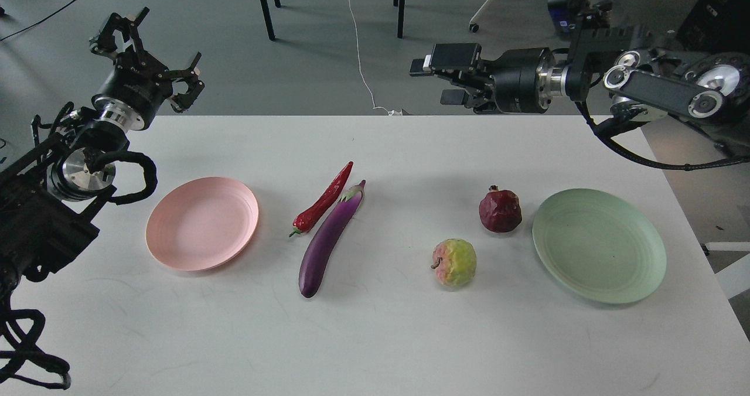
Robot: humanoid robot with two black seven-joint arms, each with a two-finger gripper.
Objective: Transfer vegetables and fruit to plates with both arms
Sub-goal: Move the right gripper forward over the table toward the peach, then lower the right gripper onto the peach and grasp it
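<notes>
The purple eggplant [328, 241] lies at the table's middle, with the red chili pepper [324, 200] beside it on its left. The dark red pomegranate [500, 210] and the yellow-green and pink fruit [454, 262] sit right of centre. The pink plate [202, 223] is on the left, the pale green plate [599, 245] on the right; both are empty. My left gripper [146, 50] is open and empty, beyond the table's far left corner. My right gripper [442, 79] is open and empty, pointing left above the table's far edge, well behind the pomegranate.
The white table [375, 337] has its far edge near the top third of the view. Beyond it, on the grey floor, are black table legs [265, 6], a white cable [360, 62] and a wheeled chair base [515, 3].
</notes>
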